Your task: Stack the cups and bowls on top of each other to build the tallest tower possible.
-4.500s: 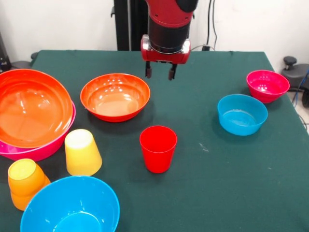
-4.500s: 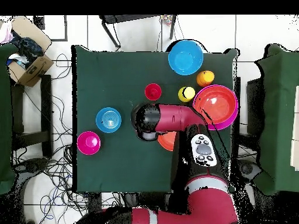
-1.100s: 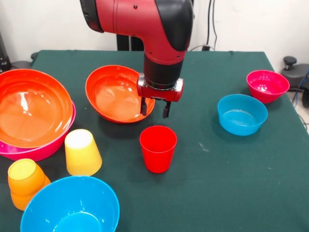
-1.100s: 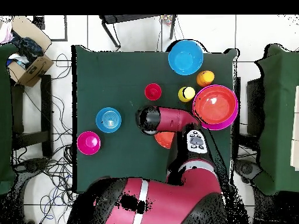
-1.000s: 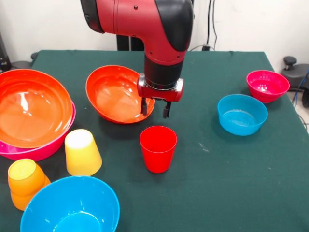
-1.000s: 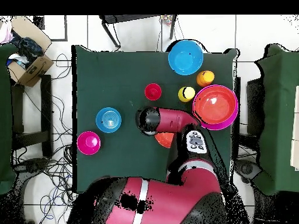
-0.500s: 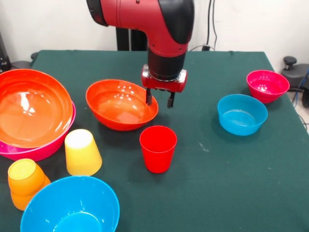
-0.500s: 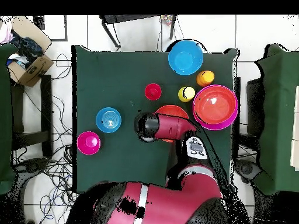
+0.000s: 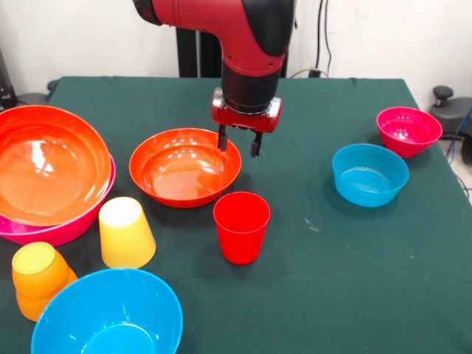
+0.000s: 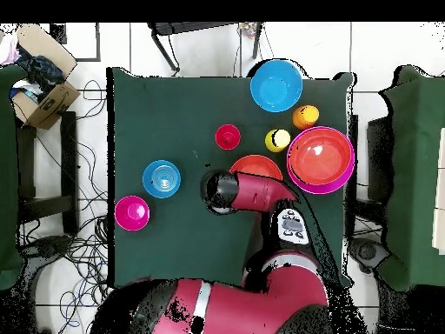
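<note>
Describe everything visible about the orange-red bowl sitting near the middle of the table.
The orange-red bowl is round, wide and shallow, of glossy plastic with light glinting on its inside. It sits upright and level on the green cloth, empty, mouth up. The red cup stands just in front of it, seemingly apart. The hand hangs open above its far right rim, one finger over the rim edge; contact cannot be told. In the overhead view the arm covers part of it.

Front view across table (image 9: pixel 354 280), overhead straight down
</note>
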`<action>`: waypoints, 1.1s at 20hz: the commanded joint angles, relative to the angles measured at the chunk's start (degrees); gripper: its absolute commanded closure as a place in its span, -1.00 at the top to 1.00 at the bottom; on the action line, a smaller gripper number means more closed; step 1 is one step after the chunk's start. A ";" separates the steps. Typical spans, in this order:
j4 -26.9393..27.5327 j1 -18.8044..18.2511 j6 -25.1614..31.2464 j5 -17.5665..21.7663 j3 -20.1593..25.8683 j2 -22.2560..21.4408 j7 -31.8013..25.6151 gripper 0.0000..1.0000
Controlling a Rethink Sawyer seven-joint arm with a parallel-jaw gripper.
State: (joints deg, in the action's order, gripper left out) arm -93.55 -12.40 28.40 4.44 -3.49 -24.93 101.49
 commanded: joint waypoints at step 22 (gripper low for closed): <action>1.11 3.10 -3.96 -0.34 1.66 2.70 5.90 1.00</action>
State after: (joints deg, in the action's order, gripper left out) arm -93.51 -7.89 27.98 4.43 -7.11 -24.32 101.49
